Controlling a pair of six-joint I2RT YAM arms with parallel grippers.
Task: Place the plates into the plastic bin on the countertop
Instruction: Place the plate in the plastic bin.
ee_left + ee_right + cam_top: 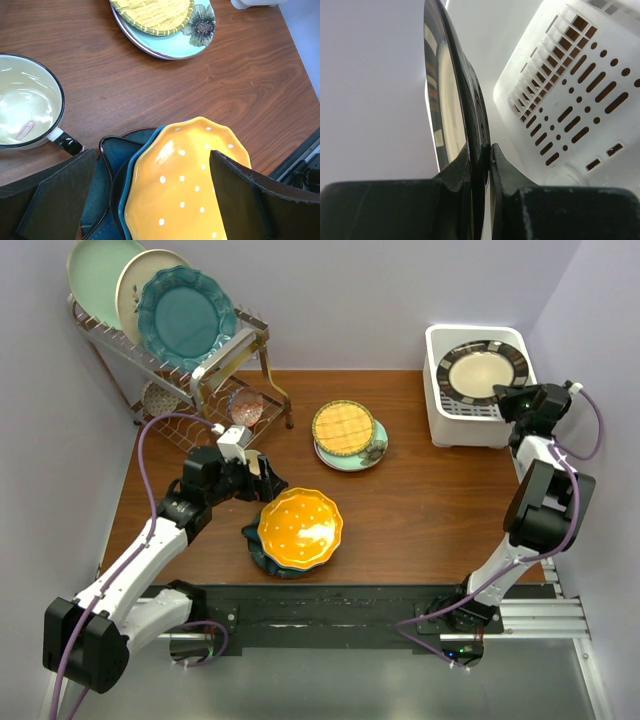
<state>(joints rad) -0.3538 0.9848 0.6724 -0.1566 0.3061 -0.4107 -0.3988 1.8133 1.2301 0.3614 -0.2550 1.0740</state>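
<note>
Left tool [152,155] spread wide; right tool [480,150] clamped tight.

I see the black-rimmed cream plate [482,370] tilted in the white plastic bin [440,430] at the countertop's [430,500] far right corner, its edge pinched by the right gripper [480,150]; the orange dotted plate [298,528] tops a dark teal stack [256,545] near the front; the yellow lattice plate [343,427] rests on a pale green flowered plate [374,452] mid-table.
</note>
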